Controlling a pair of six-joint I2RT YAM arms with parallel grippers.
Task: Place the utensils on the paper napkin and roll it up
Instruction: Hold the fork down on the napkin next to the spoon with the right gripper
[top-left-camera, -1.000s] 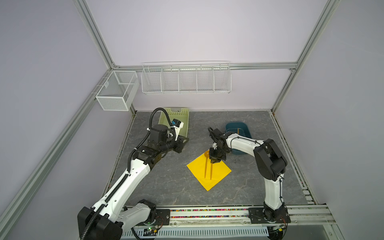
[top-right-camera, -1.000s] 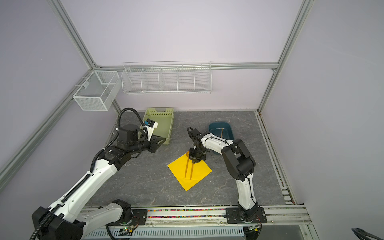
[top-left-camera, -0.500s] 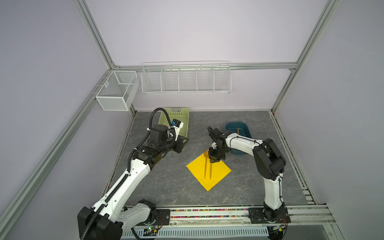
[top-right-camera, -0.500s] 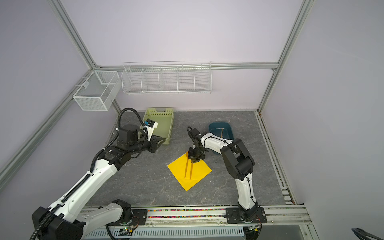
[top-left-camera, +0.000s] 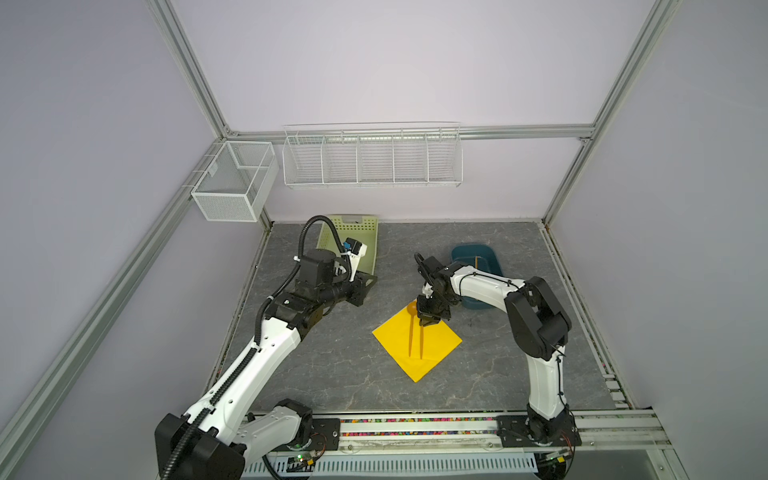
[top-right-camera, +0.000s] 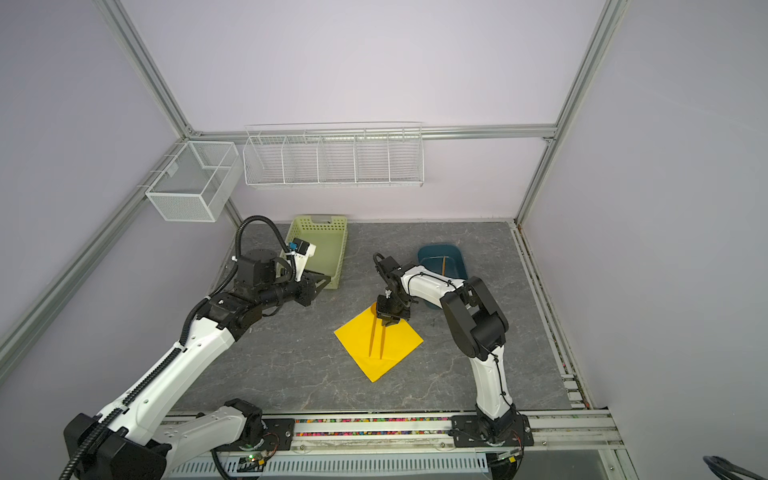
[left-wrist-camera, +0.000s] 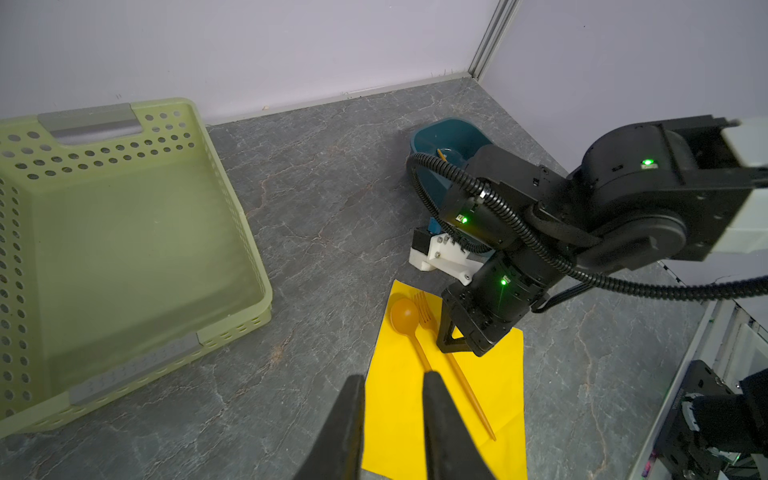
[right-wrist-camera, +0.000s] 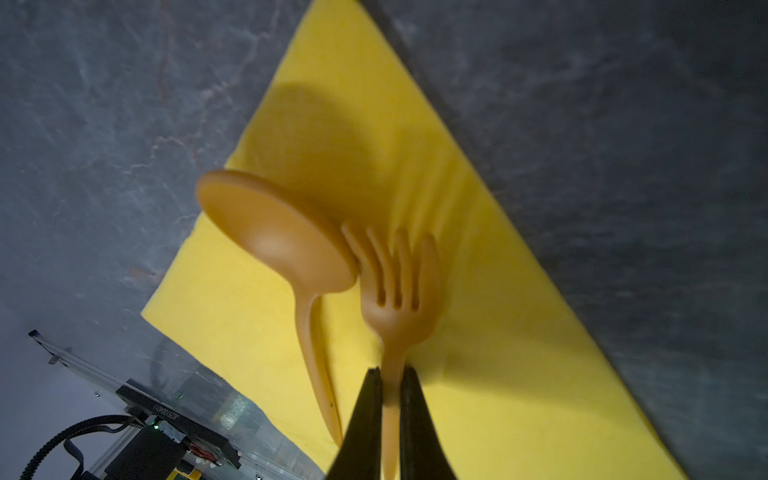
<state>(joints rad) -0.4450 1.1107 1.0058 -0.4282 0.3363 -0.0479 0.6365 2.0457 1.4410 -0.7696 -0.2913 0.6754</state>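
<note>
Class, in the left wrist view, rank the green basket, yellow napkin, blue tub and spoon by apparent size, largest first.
1. green basket
2. yellow napkin
3. blue tub, farther off and partly hidden by an arm, so unsure
4. spoon

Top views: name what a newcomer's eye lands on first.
The bright yellow paper napkin lies as a diamond mid-table, a spoon and a fork side by side on it. The right gripper is shut on the fork's handle. A blue tub stands just behind it.

Spoon (right-wrist-camera: 278, 245), fork (right-wrist-camera: 399, 303): smooth matt plastic, prob. Napkin (right-wrist-camera: 498, 374): matt paper. Basket (left-wrist-camera: 104, 174): perforated plastic. Tabletop (left-wrist-camera: 332, 187): marbled matt.
</note>
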